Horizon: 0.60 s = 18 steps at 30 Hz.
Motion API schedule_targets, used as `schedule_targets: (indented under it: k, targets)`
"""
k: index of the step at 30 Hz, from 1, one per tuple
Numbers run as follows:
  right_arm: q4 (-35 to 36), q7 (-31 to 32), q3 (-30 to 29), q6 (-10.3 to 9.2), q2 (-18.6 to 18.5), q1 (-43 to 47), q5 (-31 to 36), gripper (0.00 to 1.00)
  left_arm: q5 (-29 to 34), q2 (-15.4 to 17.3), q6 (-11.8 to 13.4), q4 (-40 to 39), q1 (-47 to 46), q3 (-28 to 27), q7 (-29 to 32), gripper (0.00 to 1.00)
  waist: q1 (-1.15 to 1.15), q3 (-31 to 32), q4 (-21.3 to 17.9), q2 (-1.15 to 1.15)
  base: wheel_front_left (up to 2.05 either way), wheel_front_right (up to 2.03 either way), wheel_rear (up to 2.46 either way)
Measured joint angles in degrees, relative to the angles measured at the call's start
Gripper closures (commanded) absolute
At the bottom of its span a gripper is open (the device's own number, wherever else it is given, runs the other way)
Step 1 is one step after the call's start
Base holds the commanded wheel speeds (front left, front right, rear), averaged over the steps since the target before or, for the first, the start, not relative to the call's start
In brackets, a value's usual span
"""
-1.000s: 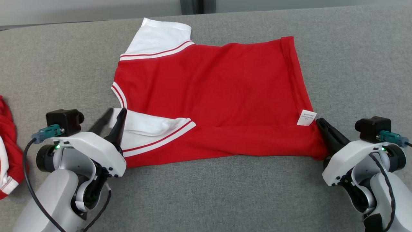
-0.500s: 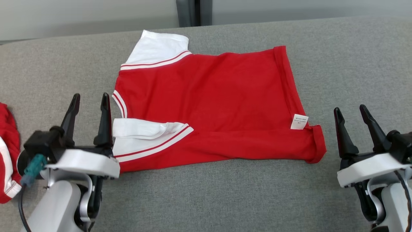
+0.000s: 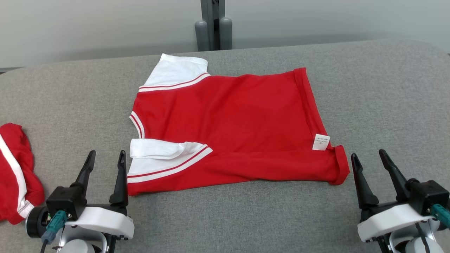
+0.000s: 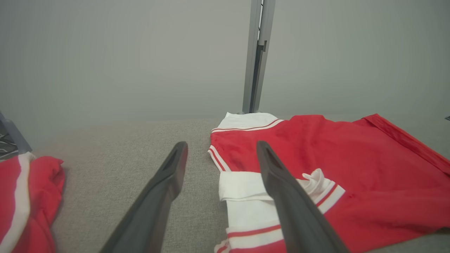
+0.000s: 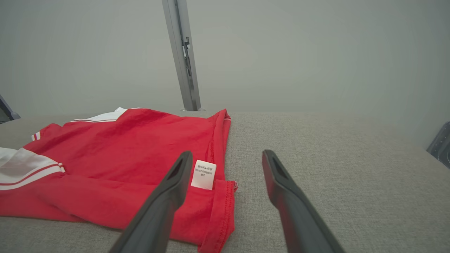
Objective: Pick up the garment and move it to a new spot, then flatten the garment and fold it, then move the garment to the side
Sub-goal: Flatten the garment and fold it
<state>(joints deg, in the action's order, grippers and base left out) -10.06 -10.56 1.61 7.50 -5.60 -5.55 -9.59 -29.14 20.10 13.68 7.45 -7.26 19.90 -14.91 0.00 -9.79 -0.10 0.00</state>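
- At 9 o'clock of the head view, a second red garment (image 3: 14,168) with a white stripe lay bunched on the grey fabric surface (image 3: 386,88), well apart from the task's piece.
- At 7 o'clock, the left gripper (image 3: 107,153) pointed toward 12 o'clock with its two dark fingers spread wide and nothing between them. Its inner finger stood just beside the garment's near white sleeve (image 3: 154,149), with a strip of grey showing between.
- In the left wrist view, the left gripper (image 4: 221,144) was likewise parted and empty, and the bunched red piece (image 4: 28,196) sat at that view's 8 o'clock.
- The garment (image 3: 228,119), red with white red-striped sleeves, lay flat in the middle of the surface, free of both tools. Its neck end faced 9 o'clock and its hem 3 o'clock, and the near edge was folded over along 6 o'clock. The far sleeve (image 3: 175,70) spread toward 11 o'clock.
- A metal post (image 3: 212,24) rose behind the surface at 12 o'clock.
- A white label (image 3: 321,142) lay by the hem at 4 o'clock.
- At 5 o'clock, the right gripper (image 3: 367,153) stood wide apart and held nothing, just beside the hem corner but not on it.
- In the right wrist view, the right gripper (image 5: 227,154) gaped before the red hem corner and bare grey, with the label (image 5: 204,174) beside its left finger.
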Motion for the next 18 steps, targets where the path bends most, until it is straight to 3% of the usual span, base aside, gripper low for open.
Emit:
schedule_targets:
  k: [18]
  targets:
    - [0.9,1.8,-0.4,0.0,1.2,2.3,0.0,0.0,-0.2,-0.8,-0.6,4.3,0.8,1.2,0.2,0.0,0.0,1.8,-0.2,0.0,0.0,0.0,0.0]
